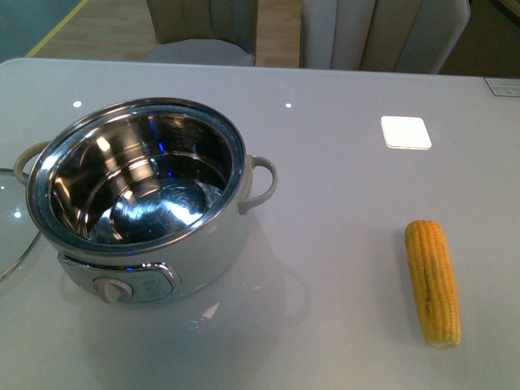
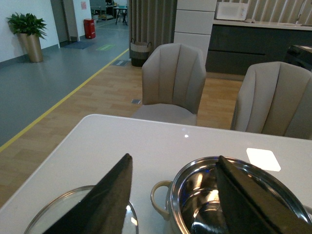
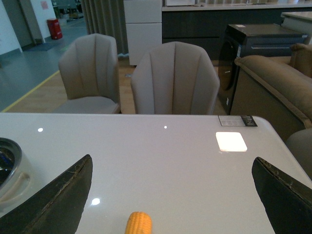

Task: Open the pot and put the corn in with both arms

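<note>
Right of the open pot (image 1: 213, 248) lies the corn (image 1: 433, 281) — yellow-orange, husked.

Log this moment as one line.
pot: open, empty | lid: beside pot | corn: on table | left tool: open | right tool: open

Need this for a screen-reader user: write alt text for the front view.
An open white electric pot with an empty, shiny steel bowl stands at the left of a white table, its knob facing the camera. A glass lid lies flat beside it at the left edge, and a yellow corn cob lies alone at the right, apart from the pot.
</note>
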Motion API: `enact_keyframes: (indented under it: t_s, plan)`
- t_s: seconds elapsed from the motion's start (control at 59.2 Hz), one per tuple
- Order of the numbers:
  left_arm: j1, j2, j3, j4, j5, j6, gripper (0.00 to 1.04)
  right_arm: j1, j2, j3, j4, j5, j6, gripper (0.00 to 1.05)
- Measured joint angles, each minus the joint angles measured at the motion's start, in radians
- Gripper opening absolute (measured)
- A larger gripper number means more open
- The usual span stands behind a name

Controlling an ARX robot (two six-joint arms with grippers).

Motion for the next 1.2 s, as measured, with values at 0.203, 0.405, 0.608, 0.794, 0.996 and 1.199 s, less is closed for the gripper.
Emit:
enact_keyframes:
  t_s: [0.203, 0.405, 0.608, 0.794, 0.996, 1.199]
  plan:
    - [-0.134, -0.080, -0.026, -0.054, -0.142, 0.006, 0.12, 0.000, 0.000, 0.000, 0.000, 0.000, 0.000, 0.96]
    - [-0.156, -0.141, -0.061, -0.070, -0.151, 0.011, 0.03, 0.000, 0.000, 0.000, 0.000, 0.000, 0.000, 0.96]
    - [-0.157, -0.192, -0.061, -0.115, -0.151, 0.011, 0.03, 0.000, 0.000, 0.000, 0.000, 0.000, 0.000, 0.96]
    - [-0.157, -0.360, -0.061, -0.291, -0.151, 0.011, 0.03, 0.000, 0.000, 0.000, 0.000, 0.000, 0.000, 0.96]
    - [-0.157, -0.367, -0.061, -0.296, -0.151, 0.011, 0.03, 0.000, 0.000, 0.000, 0.000, 0.000, 0.000, 0.96]
    - [-0.157, -0.367, -0.061, -0.296, -0.151, 0.011, 0.25, 0.000, 0.000, 0.000, 0.000, 0.000, 0.000, 0.96]
